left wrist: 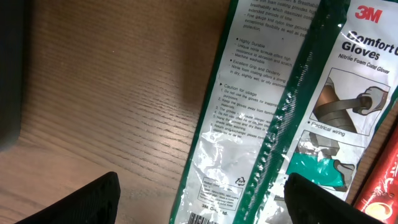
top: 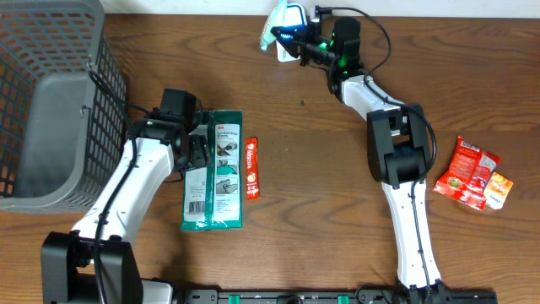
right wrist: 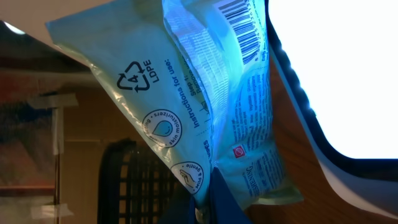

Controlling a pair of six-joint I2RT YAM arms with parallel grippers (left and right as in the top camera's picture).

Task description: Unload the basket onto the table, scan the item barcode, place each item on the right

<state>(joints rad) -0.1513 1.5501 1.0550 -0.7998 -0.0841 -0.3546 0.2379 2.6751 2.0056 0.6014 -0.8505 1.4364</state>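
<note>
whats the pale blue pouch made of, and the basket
Pouch: thin, soft plastic film with a slight gloss. It is creased and printed with an LDPE 4 recycling mark. Basket: looks like rigid grey moulded plastic in an open grid, with a matte finish.

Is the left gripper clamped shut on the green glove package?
No, the left gripper hangs open over the glove package, its two fingertips spread wide apart in the left wrist view.

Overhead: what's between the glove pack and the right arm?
A narrow red packet beside the glove pack; otherwise bare table up to the right arm. Overhead view shows it.
</note>
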